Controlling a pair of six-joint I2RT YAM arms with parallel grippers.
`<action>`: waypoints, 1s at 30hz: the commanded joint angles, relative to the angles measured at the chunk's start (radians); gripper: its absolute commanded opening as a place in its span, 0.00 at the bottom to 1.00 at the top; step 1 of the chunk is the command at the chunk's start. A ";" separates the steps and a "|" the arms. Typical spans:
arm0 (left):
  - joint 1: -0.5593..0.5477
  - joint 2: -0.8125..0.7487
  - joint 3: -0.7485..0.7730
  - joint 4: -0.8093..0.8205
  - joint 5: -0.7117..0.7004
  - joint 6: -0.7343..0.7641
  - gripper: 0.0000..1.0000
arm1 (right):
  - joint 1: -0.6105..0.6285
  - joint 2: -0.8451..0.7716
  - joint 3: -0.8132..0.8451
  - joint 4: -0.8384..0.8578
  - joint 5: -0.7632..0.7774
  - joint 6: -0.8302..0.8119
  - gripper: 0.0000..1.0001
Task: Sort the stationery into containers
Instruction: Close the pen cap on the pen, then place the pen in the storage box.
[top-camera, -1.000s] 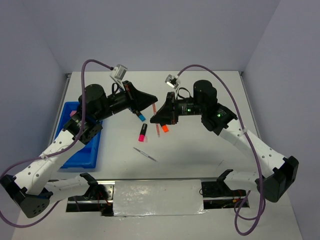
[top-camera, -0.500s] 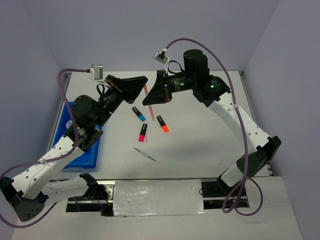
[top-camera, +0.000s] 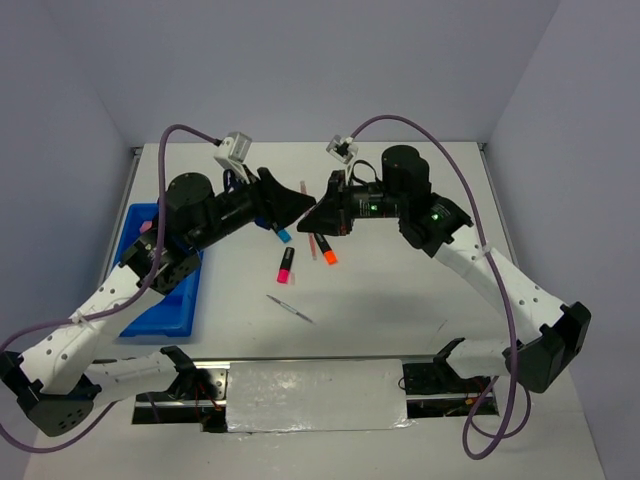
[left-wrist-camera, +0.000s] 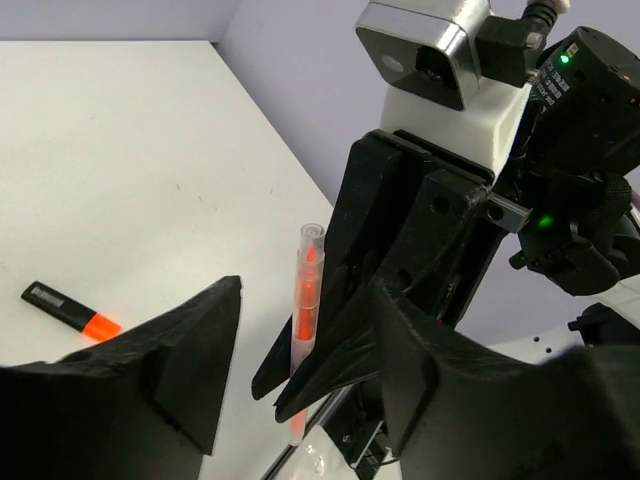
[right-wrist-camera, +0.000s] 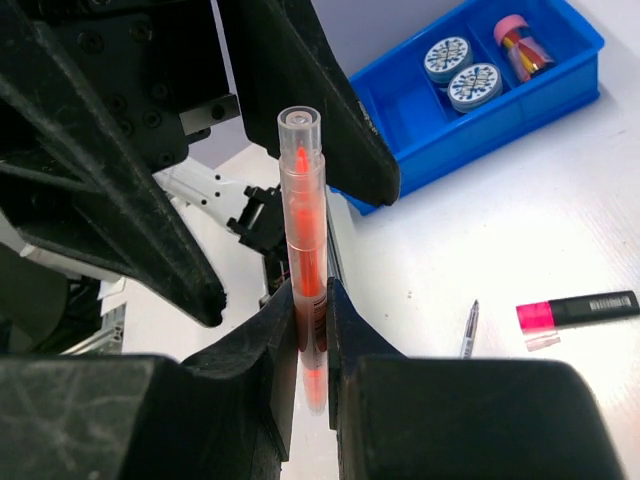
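Clear-barrelled pen (right-wrist-camera: 301, 200) with an orange core is held upright above the table (top-camera: 420, 300), clamped low on the barrel between the closed fingers of the right gripper (right-wrist-camera: 308, 300). Left gripper (top-camera: 293, 205) is set facing it, fingers (left-wrist-camera: 190, 350) spread wide with the pen in the gap; no contact is seen. Blue highlighter (top-camera: 280, 232), pink highlighter (top-camera: 286, 264), orange highlighter (top-camera: 326, 250) and a thin dark pen (top-camera: 290, 309) are seen lying on the table. In the blue tray (top-camera: 160, 310) at the left edge, two patterned rolls (right-wrist-camera: 460, 70) are seen in one compartment and a pink cylinder (right-wrist-camera: 520, 35) in the adjacent one.
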 joint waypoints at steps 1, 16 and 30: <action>0.009 0.007 0.039 0.021 0.075 0.015 0.64 | 0.011 -0.058 -0.014 0.100 0.034 -0.003 0.00; 0.029 0.006 -0.053 0.073 0.096 -0.007 0.29 | 0.063 -0.003 0.025 0.074 -0.095 -0.006 0.00; 0.711 -0.039 -0.110 -0.739 -0.416 -0.328 0.00 | -0.167 -0.127 -0.202 -0.101 0.354 -0.026 1.00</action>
